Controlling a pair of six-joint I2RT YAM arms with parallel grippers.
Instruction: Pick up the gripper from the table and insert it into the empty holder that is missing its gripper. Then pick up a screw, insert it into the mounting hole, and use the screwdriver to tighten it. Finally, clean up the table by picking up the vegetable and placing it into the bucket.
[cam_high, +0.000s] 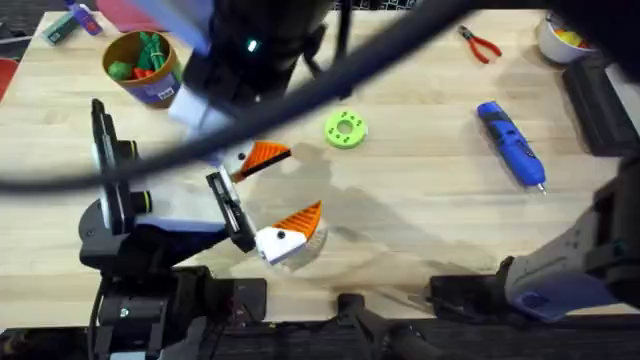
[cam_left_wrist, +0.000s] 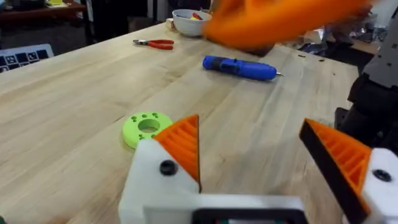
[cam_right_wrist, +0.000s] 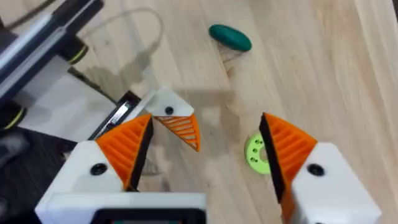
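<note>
Ref = green disc (cam_high: 346, 129).

- bucket (cam_high: 143, 67): well left of the disc, farther back, upright on the table, green and orange bits inside.
- left gripper (cam_high: 280, 195): just left of the disc and nearer the bases. Fingers spread wide, nothing between them. In the left wrist view the disc (cam_left_wrist: 147, 127) sits just past one orange pad (cam_left_wrist: 181, 144).
- right arm (cam_high: 260, 40): dark blurred mass up under the camera, left of the disc and behind it. right gripper (cam_right_wrist: 205, 155) spread wide, empty, looking down on the table. Below it are one white-and-orange finger of the left gripper (cam_right_wrist: 173, 118) and the disc (cam_right_wrist: 255, 153), near each other.
- vegetable (cam_right_wrist: 230, 37): flat on bare wood, well apart from the disc, touching nothing.
- screwdriver (cam_high: 512, 144): well right of the disc, lying flat, metal tip toward the bases.
- pliers (cam_high: 480, 44): right of the disc, toward the back edge.
- white bowl (cam_high: 560, 38): rightmost, back corner, coloured items inside.
</note>
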